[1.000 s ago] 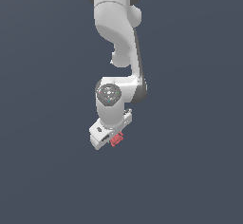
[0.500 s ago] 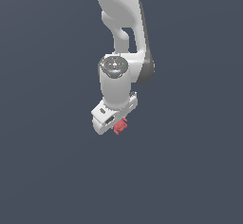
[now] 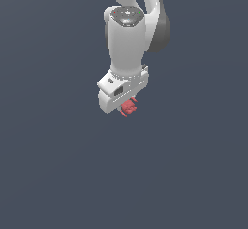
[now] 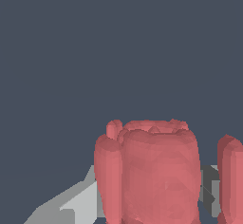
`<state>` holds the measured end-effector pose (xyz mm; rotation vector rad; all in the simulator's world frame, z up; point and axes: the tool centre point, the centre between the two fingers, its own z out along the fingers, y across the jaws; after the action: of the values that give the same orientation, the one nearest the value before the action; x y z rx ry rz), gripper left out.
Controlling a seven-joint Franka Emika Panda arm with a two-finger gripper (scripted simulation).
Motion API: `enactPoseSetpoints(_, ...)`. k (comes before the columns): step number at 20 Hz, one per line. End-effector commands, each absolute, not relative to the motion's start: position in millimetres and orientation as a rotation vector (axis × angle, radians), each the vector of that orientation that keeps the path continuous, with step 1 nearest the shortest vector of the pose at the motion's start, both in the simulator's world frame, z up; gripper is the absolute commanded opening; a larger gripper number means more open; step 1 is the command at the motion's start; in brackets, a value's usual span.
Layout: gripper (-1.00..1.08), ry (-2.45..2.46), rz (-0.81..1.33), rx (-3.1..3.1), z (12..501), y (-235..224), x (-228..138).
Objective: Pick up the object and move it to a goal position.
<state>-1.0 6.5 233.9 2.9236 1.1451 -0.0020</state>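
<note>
Exterior view, frame centre: my gripper (image 3: 127,106) is closed around the red lumpy object (image 3: 129,107), arm (image 3: 128,39) descending from above.

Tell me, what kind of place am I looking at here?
Most likely a computer simulation, not a real room. The background is flat, featureless grey-blue with no floor or walls, the white robot arm looks smoothly rendered, and its end effector carries a lumpy red object.

The red object (image 3: 129,107) shows a matte, plastic-like, lumpy surface (softly ridged in the wrist view (image 4: 152,175)). The white gripper (image 3: 127,105) and arm (image 3: 127,43) look like smooth plastic with a faint sheen, against a flat, matte grey backdrop (image 3: 53,165).
</note>
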Motion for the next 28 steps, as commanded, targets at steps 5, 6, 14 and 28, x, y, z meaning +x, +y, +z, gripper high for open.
enactPoseSetpoints(5, -1.0, 1.146, -0.002, 2.923, 305.2, 24.5, -30.4)
enactPoseSetpoints(6, -1.0, 1.146, -0.002, 2.923, 316.1, 27.2, -34.7)
enactPoseSetpoints(14, -1.0, 1.147, -0.001, 2.924, 392.0, 45.6, -63.6)
enactPoseSetpoints(28, -1.0, 1.146, 0.0, 2.925, 450.4, 59.2, -82.0)
